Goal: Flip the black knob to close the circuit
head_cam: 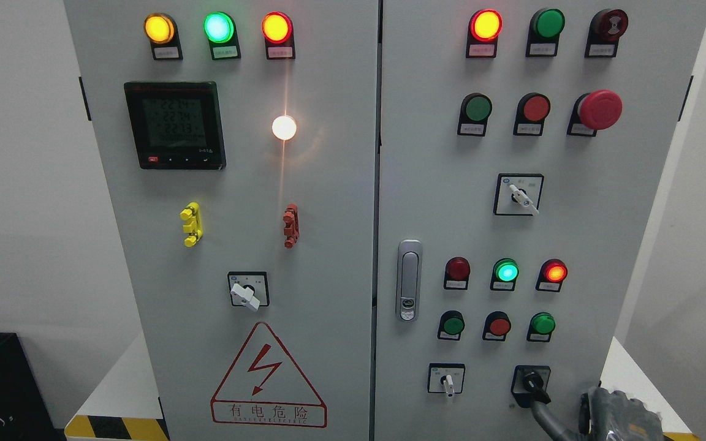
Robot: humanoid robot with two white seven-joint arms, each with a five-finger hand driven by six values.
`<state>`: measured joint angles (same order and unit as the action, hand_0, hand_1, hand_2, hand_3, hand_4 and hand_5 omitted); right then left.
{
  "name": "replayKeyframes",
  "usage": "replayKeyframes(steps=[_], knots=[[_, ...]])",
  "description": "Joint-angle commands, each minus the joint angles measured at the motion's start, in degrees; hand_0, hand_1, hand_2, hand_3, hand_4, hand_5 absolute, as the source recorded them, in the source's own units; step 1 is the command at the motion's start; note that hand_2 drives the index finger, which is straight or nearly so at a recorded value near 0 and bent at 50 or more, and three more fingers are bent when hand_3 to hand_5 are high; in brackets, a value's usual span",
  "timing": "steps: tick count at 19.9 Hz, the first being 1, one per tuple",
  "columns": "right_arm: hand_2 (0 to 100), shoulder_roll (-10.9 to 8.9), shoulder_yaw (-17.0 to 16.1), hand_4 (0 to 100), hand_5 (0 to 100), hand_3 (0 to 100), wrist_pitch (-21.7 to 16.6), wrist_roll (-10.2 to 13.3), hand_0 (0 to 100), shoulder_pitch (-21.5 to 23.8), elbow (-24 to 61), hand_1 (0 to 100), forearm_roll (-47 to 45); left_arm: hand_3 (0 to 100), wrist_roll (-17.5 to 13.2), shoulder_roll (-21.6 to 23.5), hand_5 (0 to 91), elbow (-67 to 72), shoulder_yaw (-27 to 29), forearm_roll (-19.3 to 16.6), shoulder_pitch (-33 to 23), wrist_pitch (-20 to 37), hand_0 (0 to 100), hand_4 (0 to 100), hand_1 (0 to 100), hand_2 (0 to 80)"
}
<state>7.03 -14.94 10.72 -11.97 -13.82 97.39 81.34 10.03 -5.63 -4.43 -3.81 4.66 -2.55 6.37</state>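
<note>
Right hand (619, 416) is sitting at the bottom right edge, finger state unclear, while the black knob (532, 384) is lying just up-left of it, low on the right door (573, 233), handle pointing down-right.

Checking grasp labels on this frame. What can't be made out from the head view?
- Right hand: cut off by the bottom edge, so its grip is unreadable.
- Black knob: a dark finger-like part overlaps it; contact is unclear.
- Left hand: out of frame.
- Labels under the indicator lamps: too small to read.
- Meter display: digits dim and blurred.
</note>
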Motion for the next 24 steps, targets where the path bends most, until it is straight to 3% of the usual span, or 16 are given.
replayKeyframes(steps=[1, 24], knots=[[89, 0.09, -0.5, 100, 100, 100, 0.0, 0.1, 0, -0.4, 1.2, 0, -0.2, 0, 0.0, 0.0, 0.0, -0.1, 0.0, 0.0, 0.0, 0.0, 12, 0, 56, 0.0], [88, 0.8, 1.0, 100, 100, 100, -0.8, 0.4, 0, 0.5, 1.9, 0, -0.5, 0, 0.0, 0.0, 0.0, 0.0, 0.0, 0.0, 0.0, 0.0, 12, 0, 56, 0.0]])
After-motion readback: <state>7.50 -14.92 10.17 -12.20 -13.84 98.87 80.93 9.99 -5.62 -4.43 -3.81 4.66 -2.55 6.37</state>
